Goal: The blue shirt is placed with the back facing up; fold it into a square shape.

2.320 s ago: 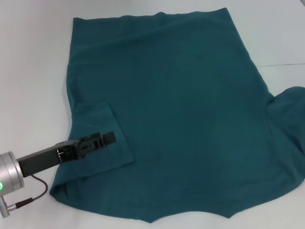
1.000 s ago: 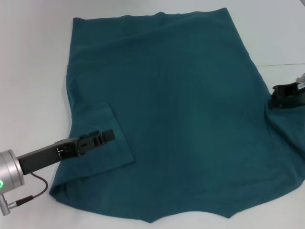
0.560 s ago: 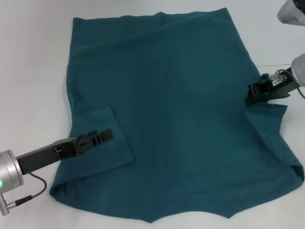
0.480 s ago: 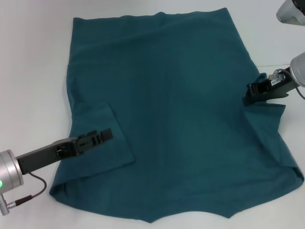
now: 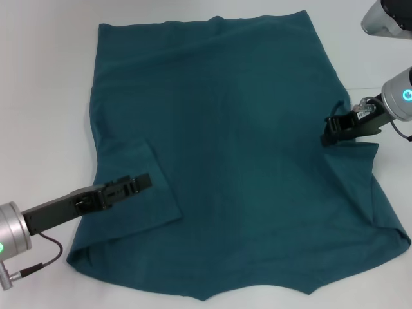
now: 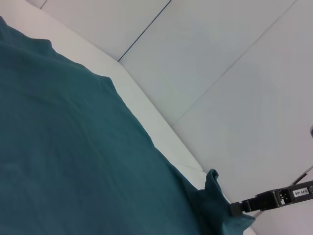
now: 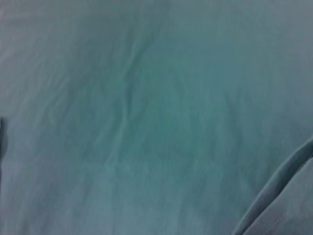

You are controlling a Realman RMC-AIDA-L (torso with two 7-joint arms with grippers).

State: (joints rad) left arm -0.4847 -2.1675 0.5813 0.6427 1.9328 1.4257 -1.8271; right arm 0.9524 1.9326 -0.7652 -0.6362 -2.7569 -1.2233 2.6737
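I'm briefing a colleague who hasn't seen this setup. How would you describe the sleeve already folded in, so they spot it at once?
The blue shirt lies spread over the white table. On the robot's left, near the collar end closest to the robot, the folded sleeve lies flat on the shirt's back, under the left gripper. Unlike the opposite sleeve at the right gripper, it shows a straight, crisp edge.

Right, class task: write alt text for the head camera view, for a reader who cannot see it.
A large dark teal-blue cotton T-shirt lies spread on a white table, its left sleeve already folded inward. The left claw hovers above that folded sleeve, while the right claw holds the right sleeve bunched over the shirt's right edge.
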